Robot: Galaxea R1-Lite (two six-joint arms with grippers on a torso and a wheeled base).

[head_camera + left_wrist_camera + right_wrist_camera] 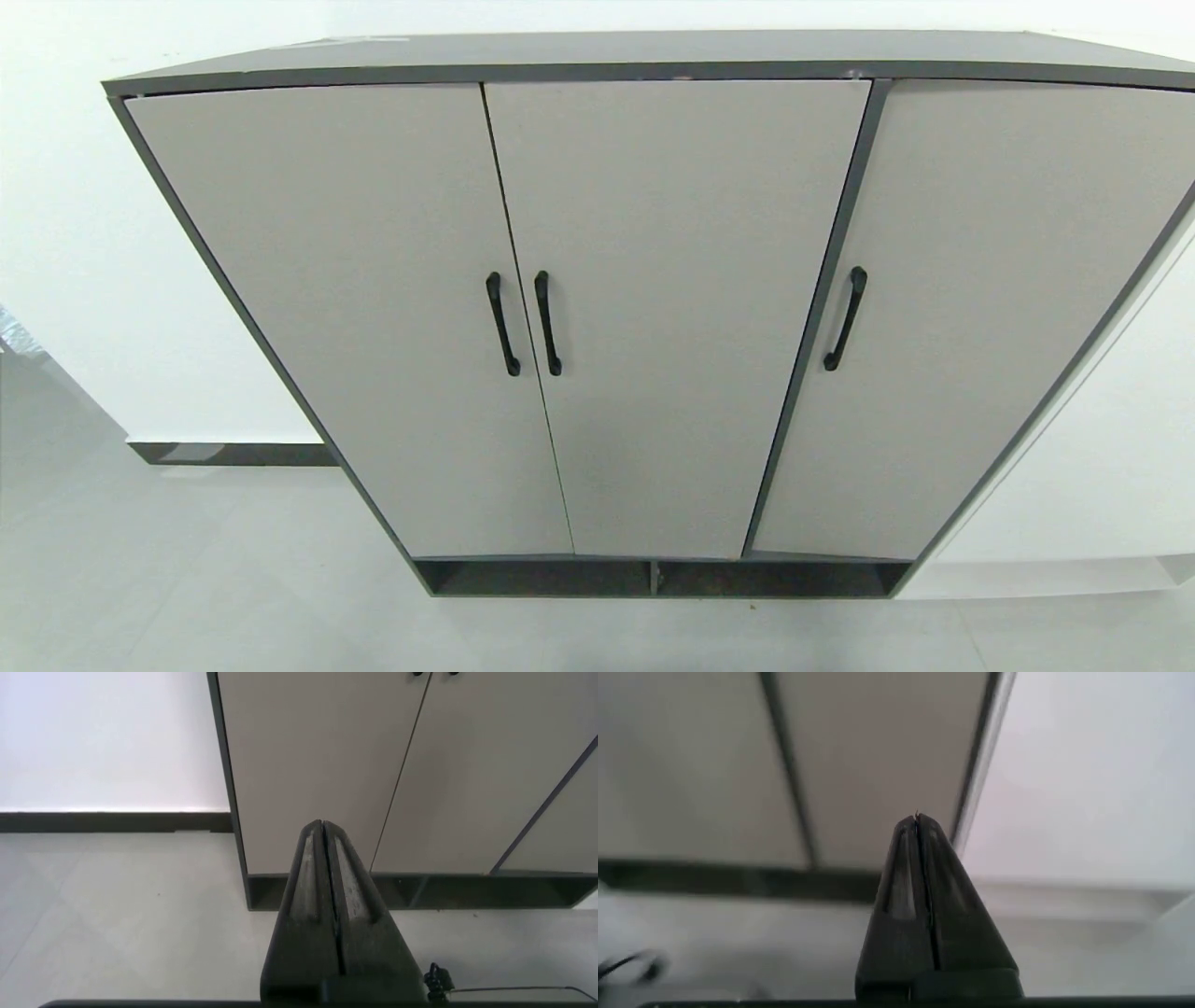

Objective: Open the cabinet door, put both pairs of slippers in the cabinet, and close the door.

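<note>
Grey laminate cabinet [597, 70] with a dark grey frame, standing on a pale tiled floor [187, 579] against a white wall [56, 233]. Three flat grey fronts across it: left door [355, 280], middle door [672, 280], right door [980, 280], each flush with the frame, none ajar. One black bar handle per door: left handle [502, 325] and middle handle [547, 323] side by side at the seam between those two doors, right handle [846, 317] just beside the dark upright. Below the doors, a low open recess [541, 577], split by a short divider.

Dark, tapered left claw [320, 826]: fingers pressed together, clamped on nothing, held low over the floor, apart from the cabinet, aimed toward the bottom of the left door. Dark, tapered right claw [918, 819]: likewise closed and empty, pointed toward the cabinet's right edge, apart from it.

Progress, judged from all this: at the very end. No door opened, no handle touched.

Left to do: nothing but drawing the arms back. Already done:
- Pulling a door open by its handle.
- Getting both pairs of slippers inside.
- Shutting the door again.

Which door was opened: not to be told from the task line. Likely next need: bringing the arms to rest.
</note>
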